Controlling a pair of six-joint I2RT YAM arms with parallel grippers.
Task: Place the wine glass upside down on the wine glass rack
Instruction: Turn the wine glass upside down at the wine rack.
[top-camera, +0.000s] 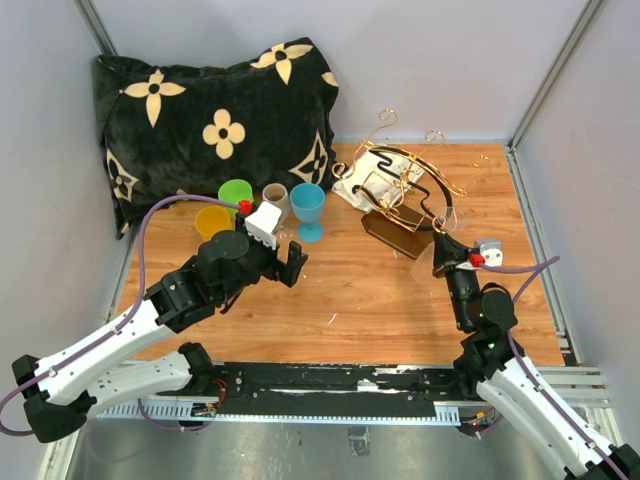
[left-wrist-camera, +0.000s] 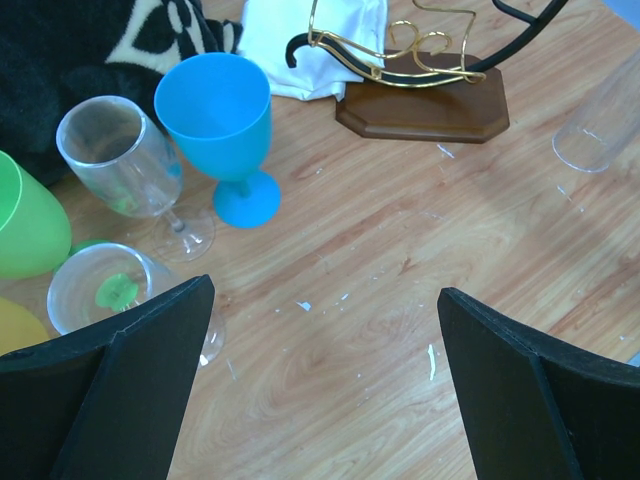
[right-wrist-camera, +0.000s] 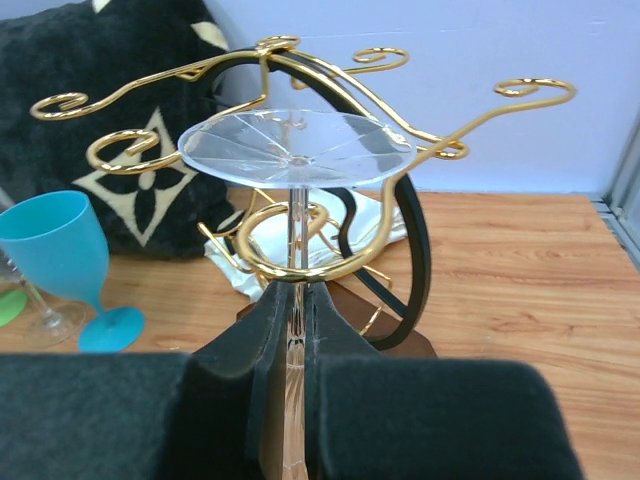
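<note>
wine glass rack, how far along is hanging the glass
Done: the clear wine glass is held inverted, foot up. In hand: the right gripper pinches its stem at the wine glass rack. Left: hang the foot on a gold arm and let go. The left gripper is open and empty.

The pillow (top-camera: 215, 125) is black with cream flower shapes. There is a blue cup (left-wrist-camera: 215, 110), a green cup (top-camera: 236, 192) and a yellow cup (top-camera: 213, 220). The wine glass (right-wrist-camera: 296, 150) is clear. The wine glass rack (left-wrist-camera: 425, 105) has gold wire, a black ring and a dark brown base. The desk (top-camera: 380, 300) is light brown wood.
</note>
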